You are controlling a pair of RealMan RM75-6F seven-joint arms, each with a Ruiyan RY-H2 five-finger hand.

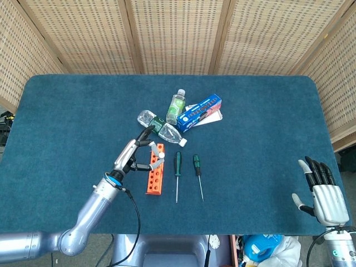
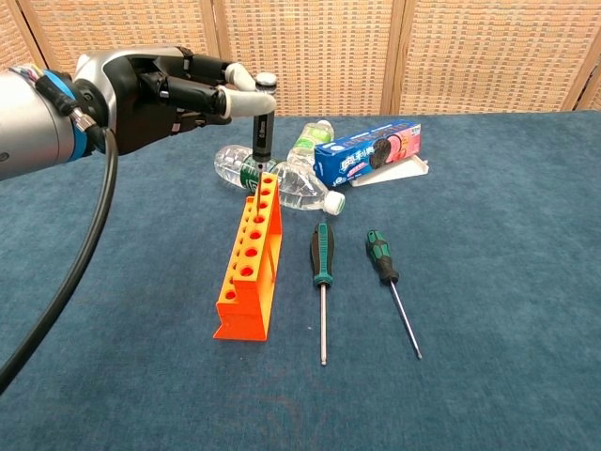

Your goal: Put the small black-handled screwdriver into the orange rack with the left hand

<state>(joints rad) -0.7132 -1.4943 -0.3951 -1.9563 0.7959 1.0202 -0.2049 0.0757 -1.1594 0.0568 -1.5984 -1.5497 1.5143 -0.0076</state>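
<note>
My left hand (image 2: 169,94) pinches the small black-handled screwdriver (image 2: 262,127) by its top and holds it upright over the far end of the orange rack (image 2: 251,263). Its thin shaft reaches down to the rack's far holes. In the head view the left hand (image 1: 133,153) sits just left of the rack (image 1: 156,177), with the screwdriver's cap (image 1: 160,148) showing at the fingertips. My right hand (image 1: 322,192) rests with fingers spread at the table's near right corner, holding nothing.
Two green-handled screwdrivers (image 2: 322,268) (image 2: 385,268) lie right of the rack. Behind it lie two clear bottles (image 2: 282,183) and a blue biscuit box (image 2: 368,150). Wicker screens (image 1: 178,33) stand behind the blue table (image 1: 67,122).
</note>
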